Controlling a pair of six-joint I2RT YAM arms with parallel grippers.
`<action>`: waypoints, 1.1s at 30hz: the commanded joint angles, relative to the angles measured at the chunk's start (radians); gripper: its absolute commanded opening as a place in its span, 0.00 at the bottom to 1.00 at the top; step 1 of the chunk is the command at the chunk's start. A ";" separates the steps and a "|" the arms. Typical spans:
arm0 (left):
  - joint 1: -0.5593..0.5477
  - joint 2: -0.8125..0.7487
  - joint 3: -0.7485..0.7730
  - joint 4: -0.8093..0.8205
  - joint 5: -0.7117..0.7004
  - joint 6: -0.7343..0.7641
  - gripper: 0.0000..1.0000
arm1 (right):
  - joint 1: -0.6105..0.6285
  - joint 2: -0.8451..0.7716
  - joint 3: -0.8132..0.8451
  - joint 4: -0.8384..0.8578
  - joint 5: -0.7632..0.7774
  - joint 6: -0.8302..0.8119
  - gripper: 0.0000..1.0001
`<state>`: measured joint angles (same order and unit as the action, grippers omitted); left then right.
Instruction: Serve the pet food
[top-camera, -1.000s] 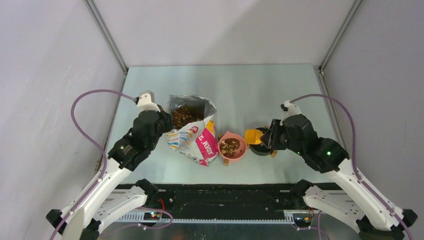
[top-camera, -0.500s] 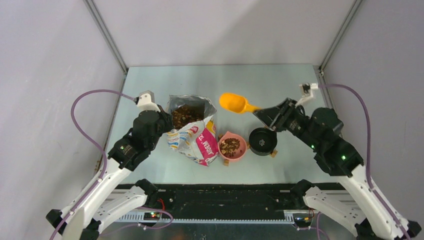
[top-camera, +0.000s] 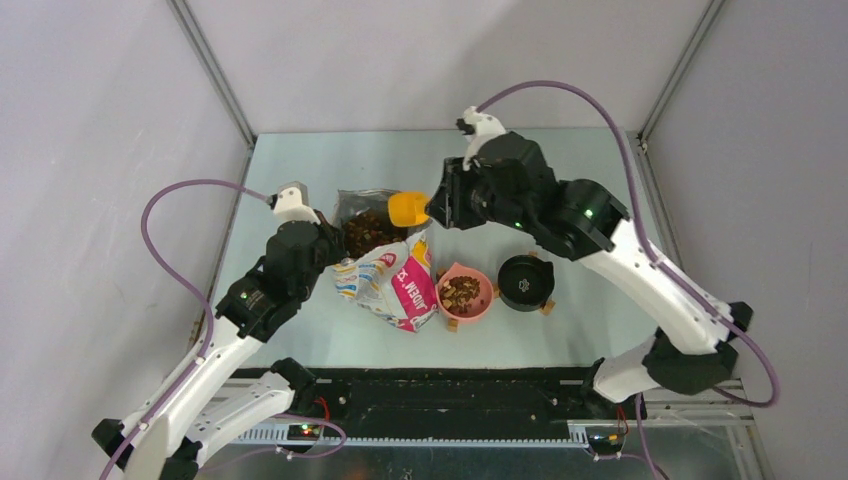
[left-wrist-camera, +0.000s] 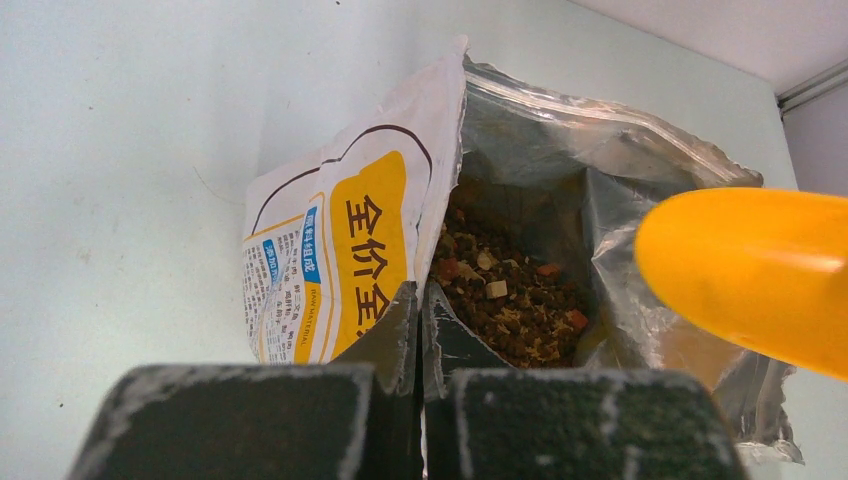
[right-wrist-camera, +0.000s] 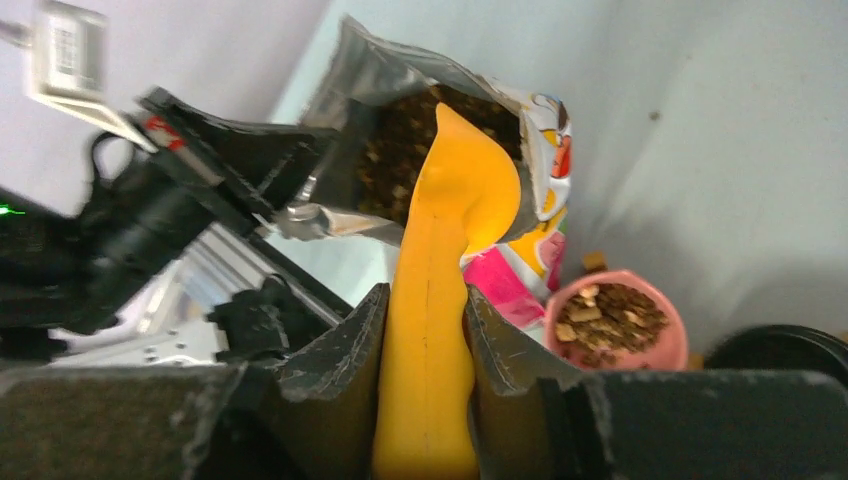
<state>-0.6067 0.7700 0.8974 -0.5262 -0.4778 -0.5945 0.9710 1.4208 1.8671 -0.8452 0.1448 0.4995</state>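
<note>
Both sets of fingers are busy. The right fingers (right-wrist-camera: 330, 380) are clamped on the handle of the yellow scoop (right-wrist-camera: 440, 300), and the left fingers (left-wrist-camera: 250, 420) are pinched together on the rim of the bag (top-camera: 385, 280), holding its mouth open.

So what just changed: a second ago the scoop was down by the black bowl (top-camera: 526, 282) toward the near edge of the counter (top-camera: 520, 170). Half a second ago it was lifted up over the middle. Now the right arm has swung it across toward the left edge, with the tip right at the bag's opening, just over the kibble. Left arm and bag haven't budged.

Most of the pet food (left-wrist-camera: 500, 290) is in the bag, and there's a decent heap already in the pink bowl (top-camera: 465, 293), which sits beside the bag at the near edge. I can't make out any kibble in the black bowl, so my guess is this is the trip back for another scoop, probably meant for that one.
</note>
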 joint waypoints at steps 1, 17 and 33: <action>-0.006 -0.014 0.012 0.012 -0.011 -0.010 0.00 | 0.016 0.140 0.181 -0.250 0.074 -0.104 0.00; -0.007 -0.017 0.010 0.016 -0.002 -0.004 0.00 | -0.046 0.420 0.325 -0.361 0.108 -0.121 0.00; -0.007 0.014 0.008 0.013 -0.005 -0.007 0.00 | -0.145 0.349 -0.143 0.185 -0.455 0.169 0.00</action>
<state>-0.6121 0.7860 0.8974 -0.5251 -0.4583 -0.6022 0.8825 1.8389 1.8305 -0.8173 -0.0479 0.5480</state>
